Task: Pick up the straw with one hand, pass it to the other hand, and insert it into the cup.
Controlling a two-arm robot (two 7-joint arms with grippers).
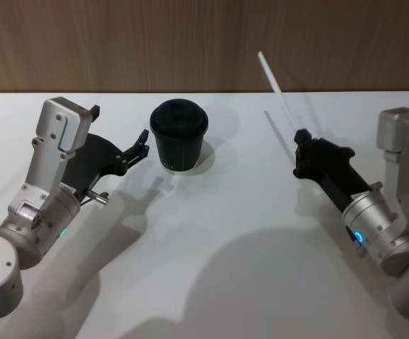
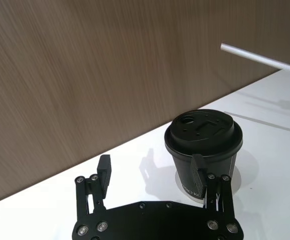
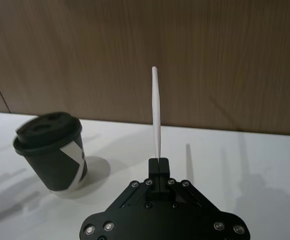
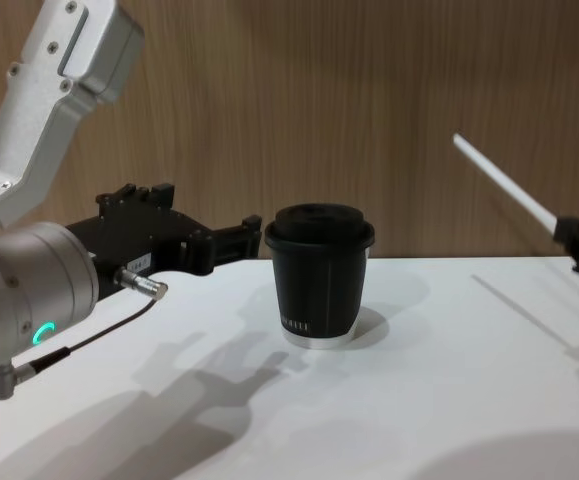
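white straw (image 1: 279, 90), black cup (image 1: 179, 138), white table (image 1: 225, 233), brown wood-grain wall (image 1: 155, 42)

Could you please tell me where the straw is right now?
In the head view, the straw is on the robot's right, clamped in the right gripper above the table and angled upward, to the right of the cup.

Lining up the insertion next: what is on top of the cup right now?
A black domed lid covers the cup, with a small round hole near its edge. Nothing rests on it. The lid hides the cup's inside.
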